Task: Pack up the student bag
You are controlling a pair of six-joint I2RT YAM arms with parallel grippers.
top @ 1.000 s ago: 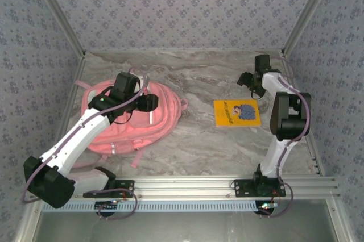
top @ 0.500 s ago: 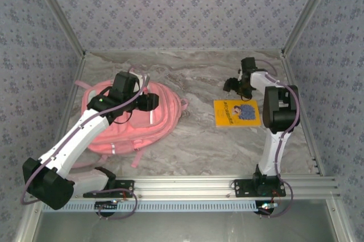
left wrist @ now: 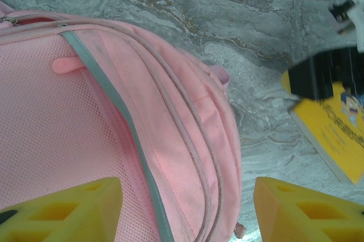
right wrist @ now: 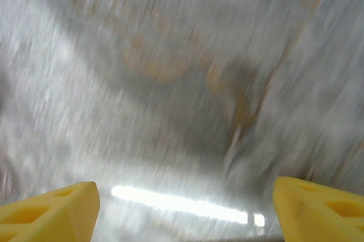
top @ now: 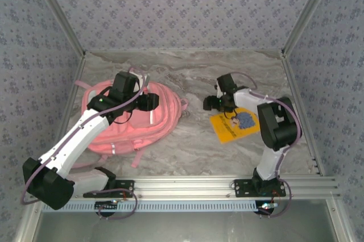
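The right gripper [top: 212,101] has its jaws apart and empty, just beyond the far corner of the book [top: 234,126]. I'd bring it down square across that edge before closing. The left gripper [left wrist: 187,196], jaws also apart, hovers over the bag [top: 165,115], which lies well apart on the table [top: 187,146].

Student bag [top: 168,111] and yellow book [top: 227,130] lie on the marble table [top: 193,140].

A robot test cell: lilac flower-patterned wall panels [top: 182,3] across the upper frame, silver aluminium corner posts [top: 57,12], a grey marble-look tabletop [top: 193,140] ending at a slotted aluminium rail [top: 187,185] along the bottom edge.
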